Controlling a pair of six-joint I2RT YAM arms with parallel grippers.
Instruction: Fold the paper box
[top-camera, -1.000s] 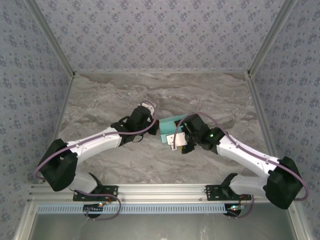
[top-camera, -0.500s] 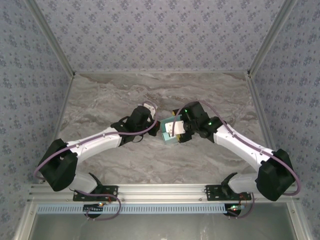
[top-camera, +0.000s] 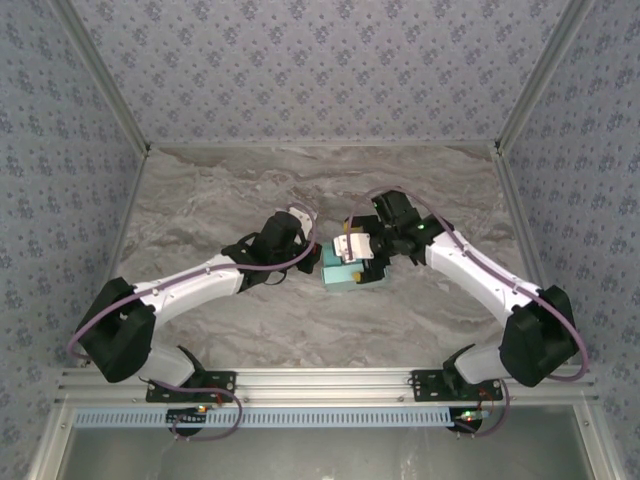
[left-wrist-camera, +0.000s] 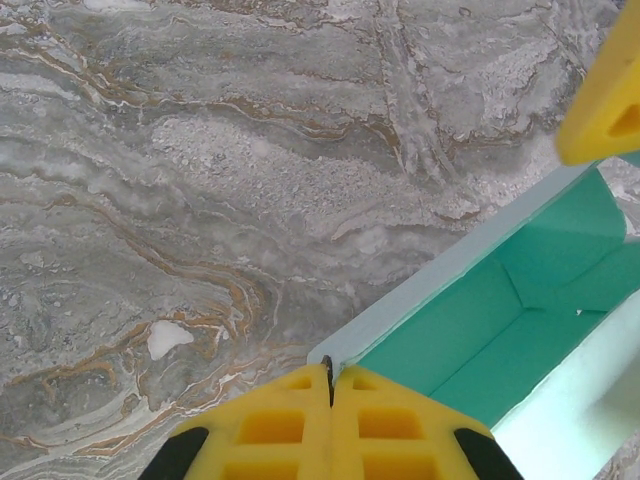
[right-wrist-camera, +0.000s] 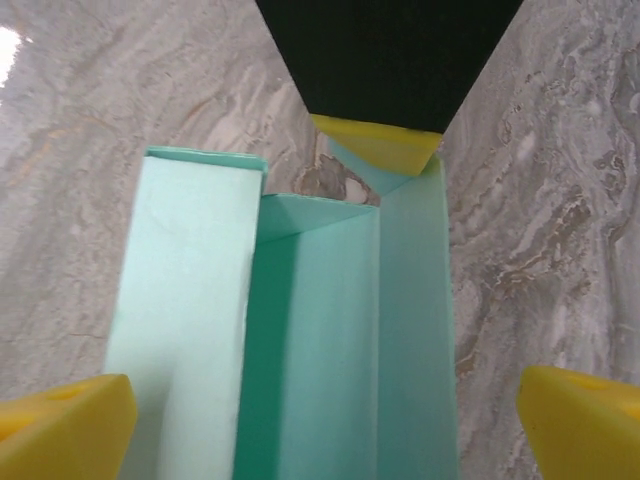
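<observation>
- One paper box: thin pale teal card, matte, folded into a long open trough with crisp creases and straight walls. It hangs above the counter, held at one end by the left jaws.
- The counter is a glossy grey marble look with swirly brown veins.
- Left jaws: chunky yellow pads with a gridded face, pressed together. The box's thin wall edge runs right into the seam, so they're pinching the card at that end.
- Right jaws: spread wide, one smooth yellow pad on either side of the box. Can't tell if they touch it.
- Count: one box, two sets of jaws, four pads.
</observation>
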